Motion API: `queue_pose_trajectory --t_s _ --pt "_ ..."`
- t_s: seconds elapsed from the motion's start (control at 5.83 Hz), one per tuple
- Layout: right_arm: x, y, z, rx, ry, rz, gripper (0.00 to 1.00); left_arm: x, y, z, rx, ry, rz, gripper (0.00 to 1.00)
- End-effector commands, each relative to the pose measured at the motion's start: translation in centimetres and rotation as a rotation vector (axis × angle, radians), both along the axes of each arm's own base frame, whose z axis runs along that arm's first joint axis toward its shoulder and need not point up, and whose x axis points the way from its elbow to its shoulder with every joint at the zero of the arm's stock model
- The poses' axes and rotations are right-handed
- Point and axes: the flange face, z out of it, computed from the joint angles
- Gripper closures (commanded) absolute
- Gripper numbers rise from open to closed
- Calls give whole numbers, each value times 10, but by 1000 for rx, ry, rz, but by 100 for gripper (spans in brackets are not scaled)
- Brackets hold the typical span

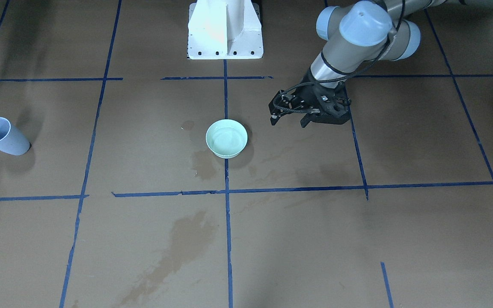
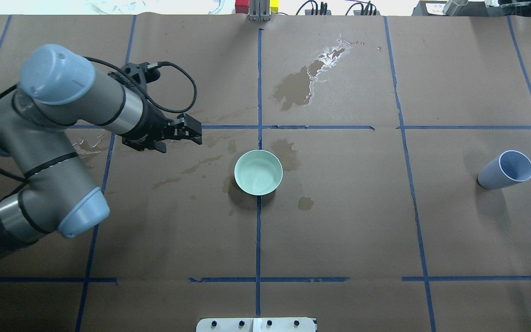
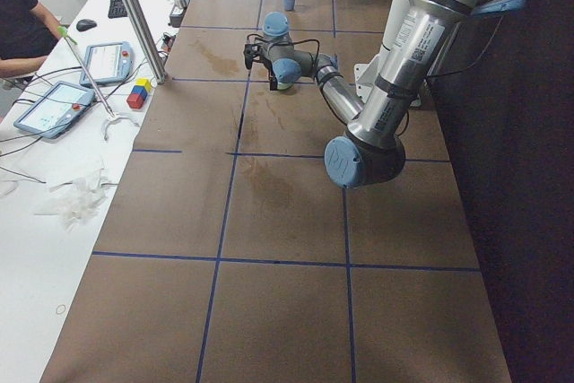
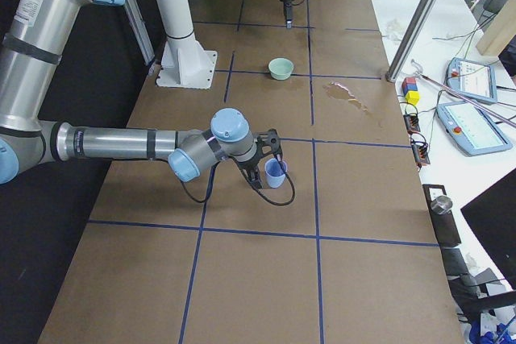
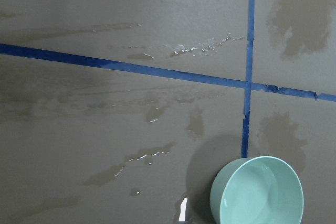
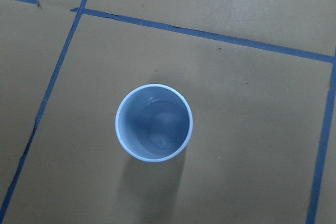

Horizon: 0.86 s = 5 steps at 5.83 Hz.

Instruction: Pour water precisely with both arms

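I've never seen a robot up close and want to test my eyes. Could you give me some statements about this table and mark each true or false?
1. The green bowl sits on a blue tape line. True.
2. The left gripper grips the bowl. False: it hangs beside the bowl, apart from it, open and holding nothing.
3. The blue cup lies on its side. False: it stands upright, mouth up.
4. The brown paper shows dark stains. True.
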Motion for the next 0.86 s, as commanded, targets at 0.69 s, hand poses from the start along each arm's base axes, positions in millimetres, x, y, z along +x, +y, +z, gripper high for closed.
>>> queue_pose_trajectory --t_s 0.69 --pt "-105 51 33 135 17 318 0 -47 8 28 -38 -20 -91 1"
